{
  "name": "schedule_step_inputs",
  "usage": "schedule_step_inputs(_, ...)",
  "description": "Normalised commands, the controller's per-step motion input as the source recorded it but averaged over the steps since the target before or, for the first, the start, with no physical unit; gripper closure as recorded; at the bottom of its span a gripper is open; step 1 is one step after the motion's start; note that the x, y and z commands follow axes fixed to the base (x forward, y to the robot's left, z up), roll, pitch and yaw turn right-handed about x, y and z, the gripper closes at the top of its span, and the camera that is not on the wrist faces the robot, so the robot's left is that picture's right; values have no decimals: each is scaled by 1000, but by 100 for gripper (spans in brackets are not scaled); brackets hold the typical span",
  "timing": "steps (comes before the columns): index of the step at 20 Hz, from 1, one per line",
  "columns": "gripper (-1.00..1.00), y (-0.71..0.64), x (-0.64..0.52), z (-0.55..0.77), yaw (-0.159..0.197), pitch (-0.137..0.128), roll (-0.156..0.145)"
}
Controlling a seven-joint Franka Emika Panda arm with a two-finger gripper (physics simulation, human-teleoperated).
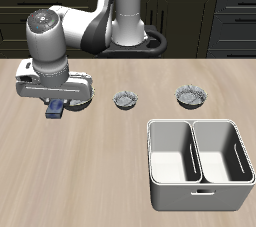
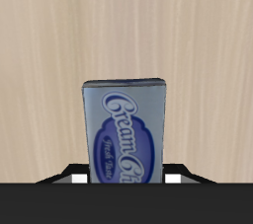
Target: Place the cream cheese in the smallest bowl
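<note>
The cream cheese [image 1: 57, 110] is a grey-blue box with a dark blue label. It sits between my fingers, close over the table near the table's side edge. In the wrist view the cream cheese [image 2: 124, 129] fills the gap between my two white fingertips [image 2: 69, 176]. My gripper [image 1: 58, 104] [image 2: 123, 176] is shut on it. The smallest bowl [image 1: 125, 99] stands apart from it at mid-table, grey speckled with a dark rim. A wider bowl [image 1: 190, 95] stands beyond the smallest one. Another bowl [image 1: 86, 95] is mostly hidden behind my hand.
A white bin with two compartments [image 1: 197, 126] stands near the table's front edge, in front of the two visible bowls. The robot's base [image 1: 130, 31] is at the table's back.
</note>
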Motion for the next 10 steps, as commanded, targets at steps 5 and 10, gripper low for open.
schedule_step_inputs(5,100,61,-228,434,7,-60,1)
schedule_step_inputs(10,100,137,-258,397,0,-52,22)
